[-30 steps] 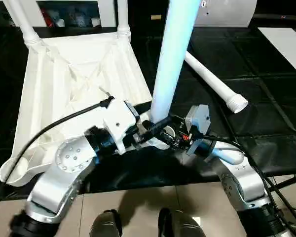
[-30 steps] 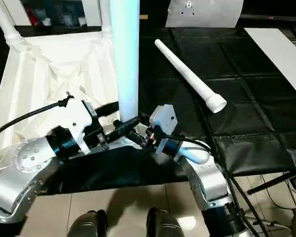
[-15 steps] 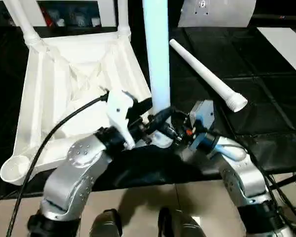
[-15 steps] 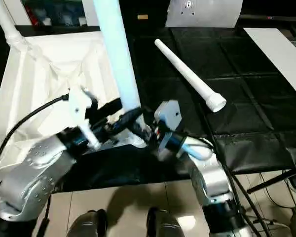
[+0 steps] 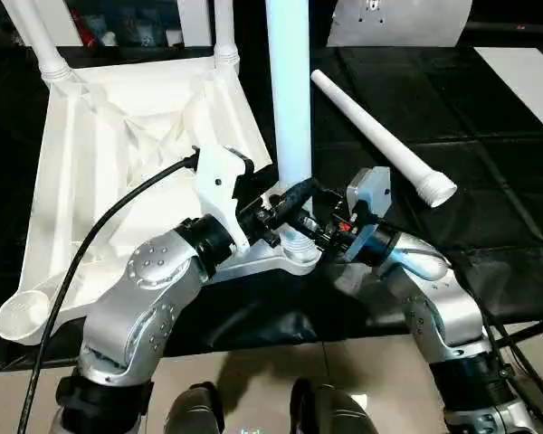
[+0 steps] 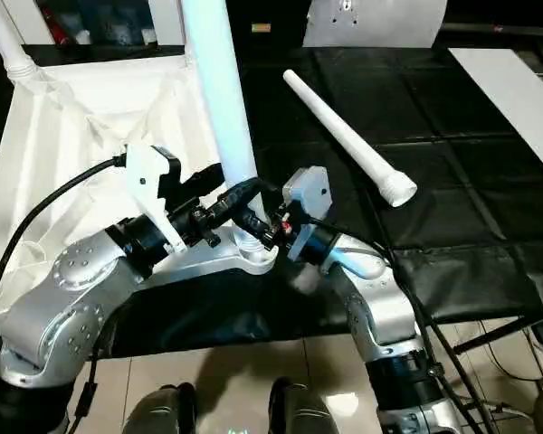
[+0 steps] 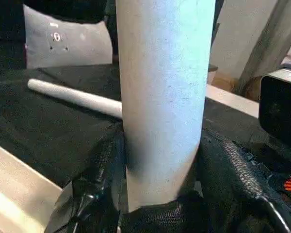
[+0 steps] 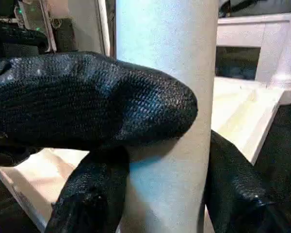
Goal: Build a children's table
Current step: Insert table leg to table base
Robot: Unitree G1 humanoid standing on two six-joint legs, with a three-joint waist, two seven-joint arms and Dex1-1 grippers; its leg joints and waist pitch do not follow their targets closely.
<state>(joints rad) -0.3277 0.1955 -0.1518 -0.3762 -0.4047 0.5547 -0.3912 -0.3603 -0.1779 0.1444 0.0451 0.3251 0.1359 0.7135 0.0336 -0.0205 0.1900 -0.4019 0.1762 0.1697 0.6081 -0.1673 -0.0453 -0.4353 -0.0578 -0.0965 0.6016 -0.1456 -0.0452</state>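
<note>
My left claw (image 5: 288, 203) and right claw (image 5: 315, 231) both clamp upright long white tubular plastic leg (image 5: 290, 99) at upturned white square tabletop (image 5: 100, 172) corner socket.

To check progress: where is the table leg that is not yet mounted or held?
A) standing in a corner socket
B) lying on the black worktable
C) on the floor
B: the spare leg lies flat on the black worktable, right of the upside-down tabletop.

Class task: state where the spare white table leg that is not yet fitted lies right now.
In the left eye view, the loose leg lies flat on the black worktable, on the robot's right, beyond the right hand and right of the upside-down table top.
</note>
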